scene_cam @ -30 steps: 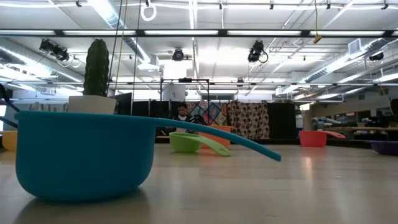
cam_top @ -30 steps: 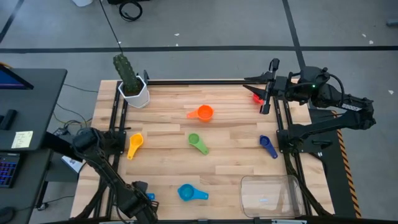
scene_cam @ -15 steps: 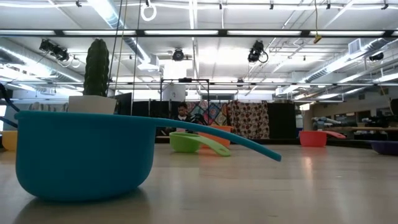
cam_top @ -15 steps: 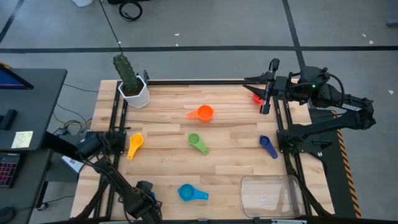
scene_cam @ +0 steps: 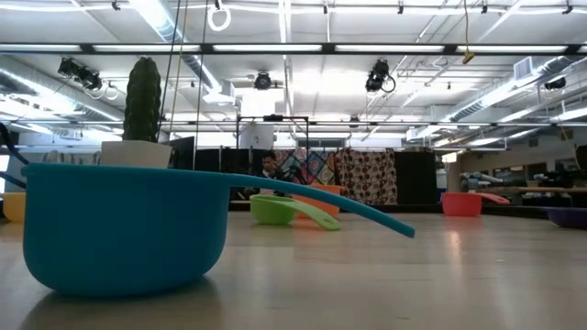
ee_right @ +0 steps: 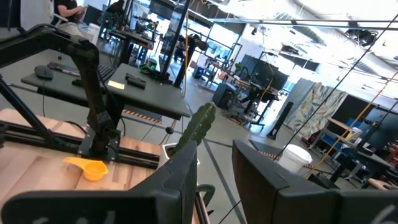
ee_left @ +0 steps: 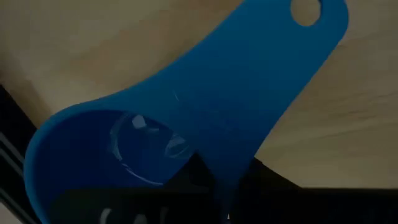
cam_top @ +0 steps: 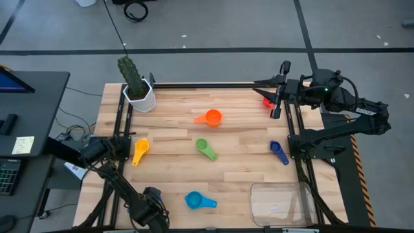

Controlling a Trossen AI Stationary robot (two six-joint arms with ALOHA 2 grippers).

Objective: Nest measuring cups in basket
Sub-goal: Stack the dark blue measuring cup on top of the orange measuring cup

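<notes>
- The left gripper [cam_top: 152, 206] sits low at the near left edge of the tabletop [cam_top: 239, 152], just left of the light blue cup [cam_top: 194, 200].
- In the left wrist view a blue cup [ee_left: 186, 137] fills the picture, its handle with a round hole stretching out over the wood; whether the jaws are clenched on it or released I cannot tell (they are hidden in the dark under the cup).
- The right gripper [cam_top: 277, 97] hangs at the far right edge of the tabletop, beside the red cup [cam_top: 267, 101]; in the right wrist view its two dark fingers [ee_right: 180, 180] stand apart with a gap between them, so the jaws are released and hold nothing.
- The basket [cam_top: 283, 204], a clear tub, rests at the near right corner of the tabletop with no cup in it.
- The orange cup [cam_top: 211, 117] lies far of centre, the green cup [cam_top: 203, 147] near the middle, the yellow cup [cam_top: 140, 150] toward the left side and the dark blue cup [cam_top: 278, 151] toward the right side (all well apart from each other and from the basket).
- A white pot with a cactus [cam_top: 137, 86] stands at the far left corner.
</notes>
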